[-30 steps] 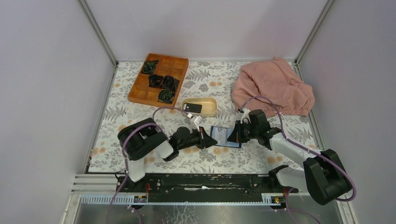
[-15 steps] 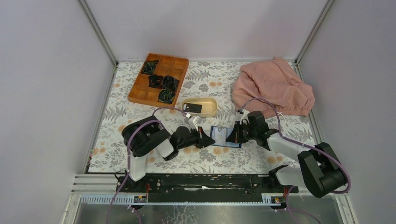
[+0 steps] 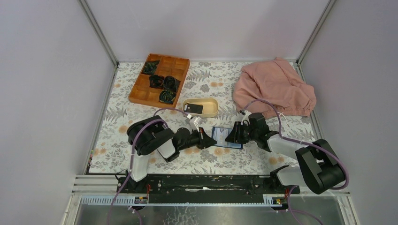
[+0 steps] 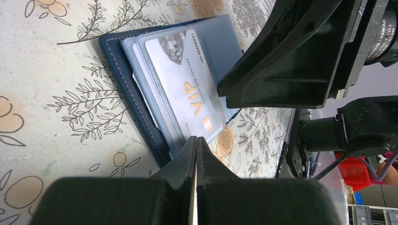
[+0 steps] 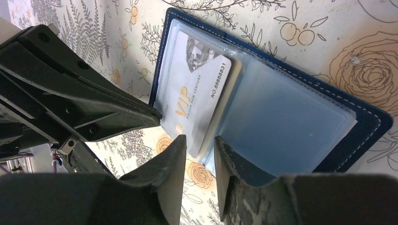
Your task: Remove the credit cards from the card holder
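The navy card holder point(image 3: 220, 137) lies open on the floral table between both grippers. In the left wrist view the card holder point(image 4: 117, 61) shows clear sleeves with a pale grey VIP credit card point(image 4: 187, 89) on top. My left gripper point(image 4: 196, 139) is shut, its tips at the holder's near edge. My right gripper point(image 5: 199, 142) is slightly open, its fingertips on either side of the VIP card's point(image 5: 197, 93) protruding end, above the holder point(image 5: 371, 122). A black card point(image 3: 195, 108) lies in the beige dish point(image 3: 212, 107).
A wooden compartment tray point(image 3: 152, 96) with dark coiled items stands at the back left. A pink cloth point(image 3: 274, 89) is heaped at the back right. Grey walls close in the table on three sides.
My right gripper has moved down slightly over the card holder's right half. My left gripper has stayed at the holder's left edge.
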You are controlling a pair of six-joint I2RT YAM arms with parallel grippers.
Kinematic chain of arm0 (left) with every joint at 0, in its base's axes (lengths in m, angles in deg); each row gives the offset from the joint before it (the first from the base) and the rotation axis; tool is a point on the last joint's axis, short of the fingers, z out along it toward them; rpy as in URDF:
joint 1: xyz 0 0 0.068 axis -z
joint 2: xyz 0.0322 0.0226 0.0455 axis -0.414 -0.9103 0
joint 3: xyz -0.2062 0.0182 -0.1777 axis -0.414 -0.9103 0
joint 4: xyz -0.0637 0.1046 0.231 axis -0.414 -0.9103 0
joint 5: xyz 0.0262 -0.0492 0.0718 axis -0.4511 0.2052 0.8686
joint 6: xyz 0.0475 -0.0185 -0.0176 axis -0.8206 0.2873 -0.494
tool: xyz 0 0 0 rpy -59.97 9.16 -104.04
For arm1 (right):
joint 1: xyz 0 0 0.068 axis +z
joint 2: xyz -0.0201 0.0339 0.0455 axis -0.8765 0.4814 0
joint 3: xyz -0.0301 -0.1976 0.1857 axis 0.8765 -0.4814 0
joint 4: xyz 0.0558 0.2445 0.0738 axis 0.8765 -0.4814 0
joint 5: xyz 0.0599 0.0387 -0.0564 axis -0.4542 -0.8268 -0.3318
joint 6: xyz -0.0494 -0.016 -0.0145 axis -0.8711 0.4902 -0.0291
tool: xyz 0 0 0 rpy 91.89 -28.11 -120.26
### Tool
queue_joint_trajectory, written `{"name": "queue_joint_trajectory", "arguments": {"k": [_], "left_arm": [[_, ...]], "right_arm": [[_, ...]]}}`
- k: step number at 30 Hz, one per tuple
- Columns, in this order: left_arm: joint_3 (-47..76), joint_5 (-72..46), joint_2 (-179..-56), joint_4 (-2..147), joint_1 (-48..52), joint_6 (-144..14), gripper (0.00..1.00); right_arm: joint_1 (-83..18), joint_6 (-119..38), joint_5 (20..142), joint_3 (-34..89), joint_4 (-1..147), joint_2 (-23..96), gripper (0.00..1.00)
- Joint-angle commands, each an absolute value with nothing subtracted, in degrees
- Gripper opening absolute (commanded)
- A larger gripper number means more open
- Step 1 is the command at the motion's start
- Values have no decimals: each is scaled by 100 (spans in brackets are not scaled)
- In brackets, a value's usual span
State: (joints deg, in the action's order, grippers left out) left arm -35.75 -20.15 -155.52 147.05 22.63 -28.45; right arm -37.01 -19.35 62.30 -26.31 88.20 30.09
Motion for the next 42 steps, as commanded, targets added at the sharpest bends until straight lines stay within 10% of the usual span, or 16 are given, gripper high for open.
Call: {"name": "queue_joint_trajectory", "arguments": {"k": [1, 42], "left_arm": [[-3566, -2122, -15741, 14829, 2230, -2861, 0], [-3830, -2371, -15959, 15563, 2112, -2523, 0]], "right_arm": [[-3718, -1841, 6230, -2677, 9300, 3199, 36], [-3791, -1565, 5533, -3019, 9971, 2715, 0]]}}
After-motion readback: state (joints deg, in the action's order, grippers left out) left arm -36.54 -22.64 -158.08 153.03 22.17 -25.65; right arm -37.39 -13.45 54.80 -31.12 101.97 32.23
